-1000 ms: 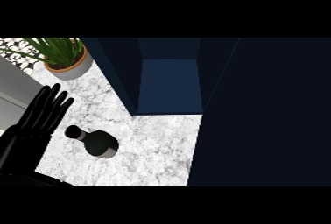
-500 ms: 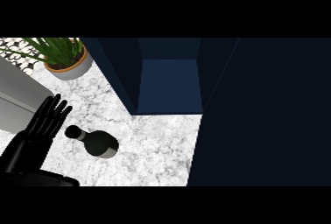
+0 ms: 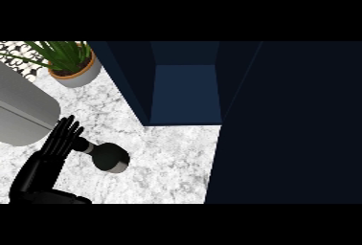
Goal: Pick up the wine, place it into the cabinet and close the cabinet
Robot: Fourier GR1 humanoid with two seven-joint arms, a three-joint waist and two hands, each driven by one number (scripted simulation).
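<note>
- The cabinet point(image 3: 185, 91) sits up and to the right of the fingers point(image 3: 63, 136). It's standing open, and all I can see inside are its own blue walls.
- The other container is the round pot point(image 3: 76, 76), straight up past the fingertips. It has a spiky green plant point(image 3: 60, 50) in it, and the leaves are cut off at the top edge.
- The wine bottle point(image 3: 109, 159) is standing upright on the marble counter point(image 3: 170, 162), just right of the fingers. The neck points up and the fat end shows below it, down and to the right.
- The left hand point(image 3: 46, 162) comes in from the lower left with its fingers straight, close together and pointing up. They aren't curled round anything.
- The tip of the bottle neck runs right up to the edge of the fingers. It's dark against dark there, so I can't tell if they're touching or if the neck is tucked behind them.
- There's a grey rounded thing point(image 3: 21, 115) just left of and above the fingertips. It's chopped off by the left edge, so I can't say what it is.
- A big dark panel point(image 3: 290, 124) fills everything far right of the fingers. It could be the cabinet's door, but it's too dark to be sure.
- No right hand in the view.
</note>
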